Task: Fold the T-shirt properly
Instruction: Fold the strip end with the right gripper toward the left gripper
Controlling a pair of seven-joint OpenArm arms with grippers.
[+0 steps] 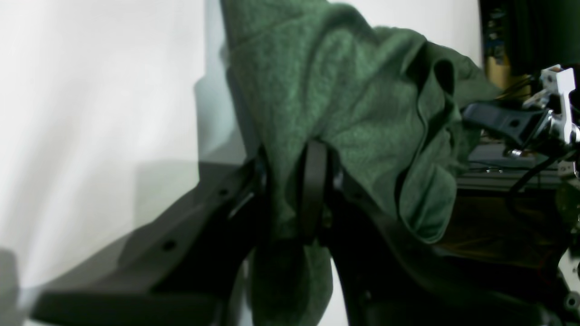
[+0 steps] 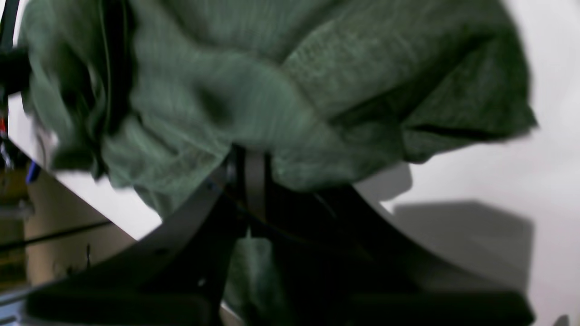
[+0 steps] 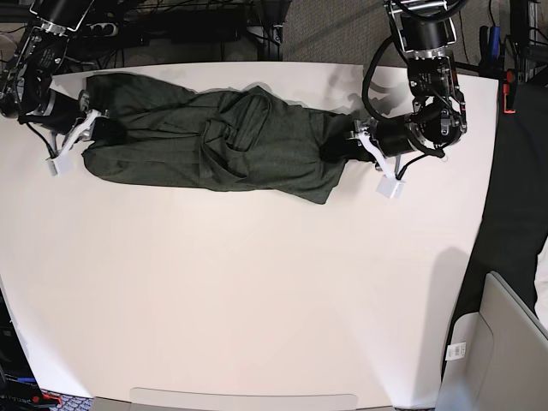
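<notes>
T-shirt (image 3: 214,141) is pinched at both ends by your left gripper (image 1: 312,181) and right gripper (image 2: 253,181); pulling unevenly may slip the thin bunched fabric free.

Open tabletop in front, cloth across the back
The T-shirt (image 3: 214,141) stretches between both grippers along the far strip of the white table (image 3: 257,300); the near surface lies bare, with cables (image 3: 188,21) crowding the far edge

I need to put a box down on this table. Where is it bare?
Bare: the whole wide stretch of table on the near side of the shirt. Crowded: the far strip, where the shirt lies stretched between both claws.
</notes>
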